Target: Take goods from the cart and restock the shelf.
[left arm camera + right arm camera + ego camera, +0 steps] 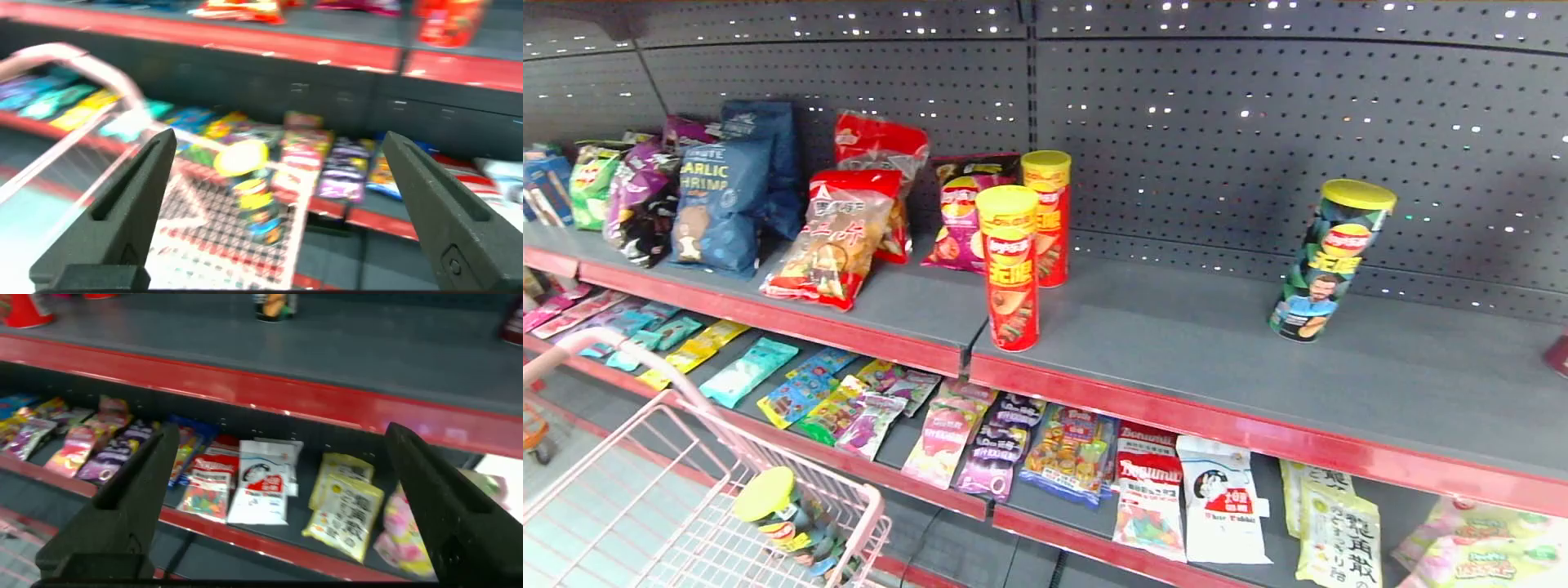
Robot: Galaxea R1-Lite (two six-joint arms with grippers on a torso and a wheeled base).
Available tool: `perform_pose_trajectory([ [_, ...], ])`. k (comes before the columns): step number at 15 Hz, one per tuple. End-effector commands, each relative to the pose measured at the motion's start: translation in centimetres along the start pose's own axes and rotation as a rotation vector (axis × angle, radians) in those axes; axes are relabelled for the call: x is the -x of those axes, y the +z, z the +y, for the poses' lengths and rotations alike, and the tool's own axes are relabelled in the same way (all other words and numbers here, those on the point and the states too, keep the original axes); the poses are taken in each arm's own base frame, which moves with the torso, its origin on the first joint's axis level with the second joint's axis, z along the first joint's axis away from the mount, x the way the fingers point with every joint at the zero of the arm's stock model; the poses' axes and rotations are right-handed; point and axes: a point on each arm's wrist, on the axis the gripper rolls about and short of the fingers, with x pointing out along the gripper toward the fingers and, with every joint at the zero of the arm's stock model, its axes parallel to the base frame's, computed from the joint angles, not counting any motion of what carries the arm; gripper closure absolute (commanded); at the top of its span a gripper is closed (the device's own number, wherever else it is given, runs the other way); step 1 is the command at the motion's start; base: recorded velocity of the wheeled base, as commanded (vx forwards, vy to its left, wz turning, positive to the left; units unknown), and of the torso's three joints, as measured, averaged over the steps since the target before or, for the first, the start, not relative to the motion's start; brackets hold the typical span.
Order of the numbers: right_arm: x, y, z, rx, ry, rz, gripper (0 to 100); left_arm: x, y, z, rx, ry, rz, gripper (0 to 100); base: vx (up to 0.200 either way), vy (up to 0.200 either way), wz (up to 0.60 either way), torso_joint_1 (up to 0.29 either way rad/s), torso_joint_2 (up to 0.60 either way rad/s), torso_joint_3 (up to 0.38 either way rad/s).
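Head view: the yellow-lidded can [784, 518] lies in the near corner of the pink cart [876, 502]. The shelf [1176, 343] stands beyond the cart, with a matching can [1331, 261] upright on it.

Left wrist view: my left end effector [278, 204] is spread wide above the cart, framing the can without touching it.

Right wrist view: my right end effector [278, 506] is wide and empty, beyond the cart, facing the shelf.

I judge the pick is not yet in hand. Next I must descend and close on the can.
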Motion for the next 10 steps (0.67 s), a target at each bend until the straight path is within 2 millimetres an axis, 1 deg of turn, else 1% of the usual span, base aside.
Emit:
perform_pose_trajectory([
  [1,0.0,0.0,0.0,0.0,0.003,0.0,0,-0.01,0.0,0.0,0.0,0.0,0.001,0,0.0,0.0,0.6,0.007,0.0,0.002],
  [4,0.0,0.0,0.01,-0.001,0.004,0.0,0,-0.01,0.0,0.0,0.0,0.0,0.001,0,0.0,0.0,0.6,-0.001,0.0,0.002],
  [6,0.0,0.0,0.0,-0.003,0.003,0.0,0,-0.01,0.0,0.0,0.0,0.0,0.001,0,0.0,0.0,0.0,-0.018,0.04,0.035],
  [10,0.0,0.0,0.0,-0.004,0.003,0.0,0,-0.01,0.0,0.0,0.0,0.0,0.001,0,0.0,0.0,0.0,-0.084,0.22,0.119],
])
